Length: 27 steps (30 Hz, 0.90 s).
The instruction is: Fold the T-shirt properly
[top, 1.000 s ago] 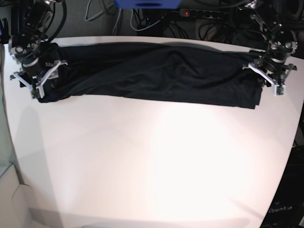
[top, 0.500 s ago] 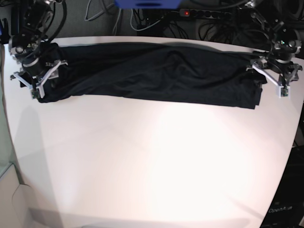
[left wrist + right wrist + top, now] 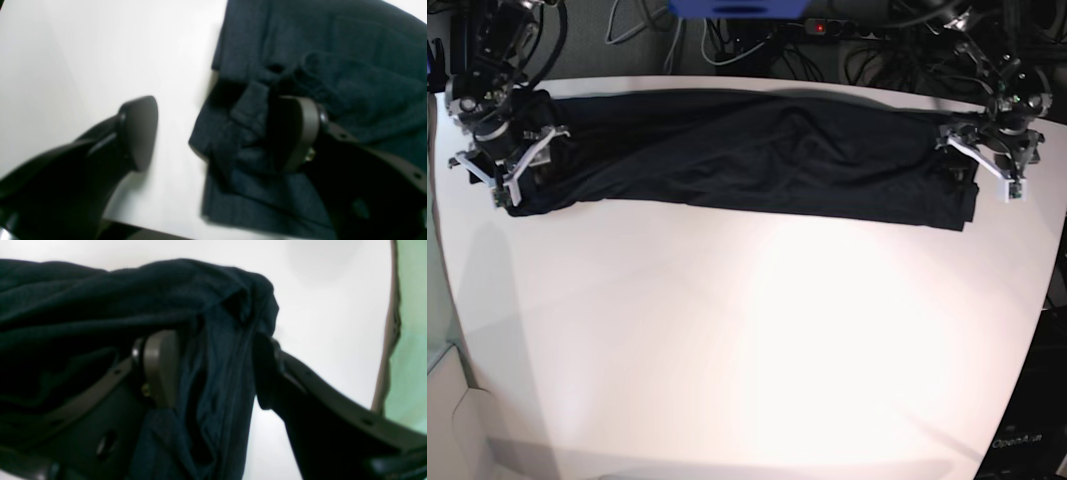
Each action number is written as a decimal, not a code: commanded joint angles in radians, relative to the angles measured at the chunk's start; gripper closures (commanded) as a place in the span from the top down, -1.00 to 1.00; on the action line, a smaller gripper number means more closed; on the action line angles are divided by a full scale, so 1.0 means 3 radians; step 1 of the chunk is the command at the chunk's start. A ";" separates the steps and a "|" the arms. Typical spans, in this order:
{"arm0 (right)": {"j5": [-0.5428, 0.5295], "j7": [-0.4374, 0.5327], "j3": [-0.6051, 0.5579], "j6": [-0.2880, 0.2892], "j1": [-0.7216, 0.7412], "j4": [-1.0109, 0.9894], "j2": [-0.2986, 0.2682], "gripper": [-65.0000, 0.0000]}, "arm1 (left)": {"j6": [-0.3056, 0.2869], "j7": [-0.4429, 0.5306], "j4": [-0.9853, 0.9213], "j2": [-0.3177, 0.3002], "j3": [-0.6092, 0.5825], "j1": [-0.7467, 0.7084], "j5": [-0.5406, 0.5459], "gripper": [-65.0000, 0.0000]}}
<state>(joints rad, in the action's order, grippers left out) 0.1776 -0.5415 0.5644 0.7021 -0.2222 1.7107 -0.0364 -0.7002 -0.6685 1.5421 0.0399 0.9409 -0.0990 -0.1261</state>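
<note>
1. Across the worktop at twelve o'clock, our T-shirt lies as a long band.
2. Our left pincer has just sprung wide, dropping its end.
3. Our right pincer still stands open over bunched cloth.

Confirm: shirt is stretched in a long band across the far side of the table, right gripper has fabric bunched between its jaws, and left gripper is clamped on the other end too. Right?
Not quite. The left gripper is open: in the left wrist view its jaws stand wide apart, one over bare table, one over the T-shirt, nothing pinched. The right gripper is open too, with no fabric gripped between its jaws.
</note>
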 commanded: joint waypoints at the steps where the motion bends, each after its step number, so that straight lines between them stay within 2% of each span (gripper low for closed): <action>1: -0.0032 0.0058 0.0009 -0.0013 0.0017 0.0059 -0.0040 -0.01 | 0.0007 0.0052 0.0012 -0.0023 0.0007 0.0026 0.0029 0.56; 7: -0.0032 0.0058 0.0009 -0.0013 0.0022 0.0059 -0.0040 -0.01 | 0.0007 0.0052 -0.0023 -0.0018 -0.0009 0.0067 0.0029 0.56; 15: -0.0032 0.0058 0.0009 -0.0013 0.0022 0.0059 -0.0045 -0.01 | 0.0007 0.0027 -0.0289 -0.0013 -0.0352 0.0067 0.0029 0.51; 17: -0.0032 0.0058 0.0009 -0.0013 0.0022 0.0059 -0.0045 -0.01 | 0.0007 0.0032 -0.0381 -0.0013 -0.0418 0.0072 0.0034 0.36; 22: -0.0032 0.0058 0.0009 -0.0013 0.0022 0.0059 -0.0045 -0.01 | 0.0007 0.0032 -0.0494 -0.0013 -0.0582 0.0072 0.0034 -0.17; 27: -0.0032 0.0058 0.0009 -0.0013 0.0022 0.0059 -0.0045 -0.01 | 0.0007 0.0032 -0.0504 -0.0013 -0.0597 0.0087 0.0034 -0.56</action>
<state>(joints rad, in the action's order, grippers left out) 0.1780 -0.5423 0.5644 0.7021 -0.2222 1.7107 -0.0383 -0.7040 -0.5747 1.4002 0.0319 0.7654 -0.0681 -0.0559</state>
